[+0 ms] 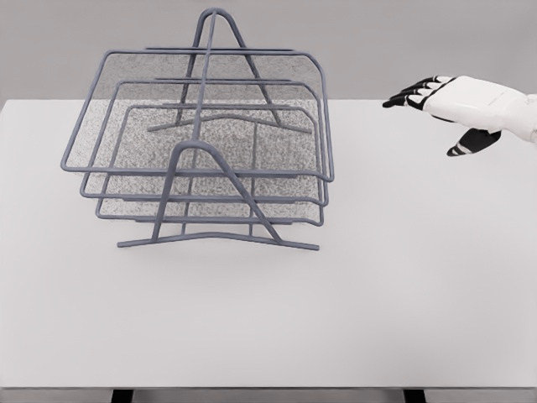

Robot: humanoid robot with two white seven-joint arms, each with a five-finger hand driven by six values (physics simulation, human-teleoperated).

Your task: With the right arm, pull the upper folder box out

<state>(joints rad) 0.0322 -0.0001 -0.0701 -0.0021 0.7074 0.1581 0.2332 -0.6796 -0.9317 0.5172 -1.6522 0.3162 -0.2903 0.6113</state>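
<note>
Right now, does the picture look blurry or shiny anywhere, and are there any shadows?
In the head view, everything looks sharp: the grey wire folder rack and the right hand have crisp edges. The light is flat and even, with no glare on the white table. No clear shadows show under the rack or the hand. The mesh tray bottoms look grainy and speckled.

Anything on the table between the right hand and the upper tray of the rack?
Nothing: in the head view, only bare white table separates the right hand, fingers spread, from the upper tray.
</note>
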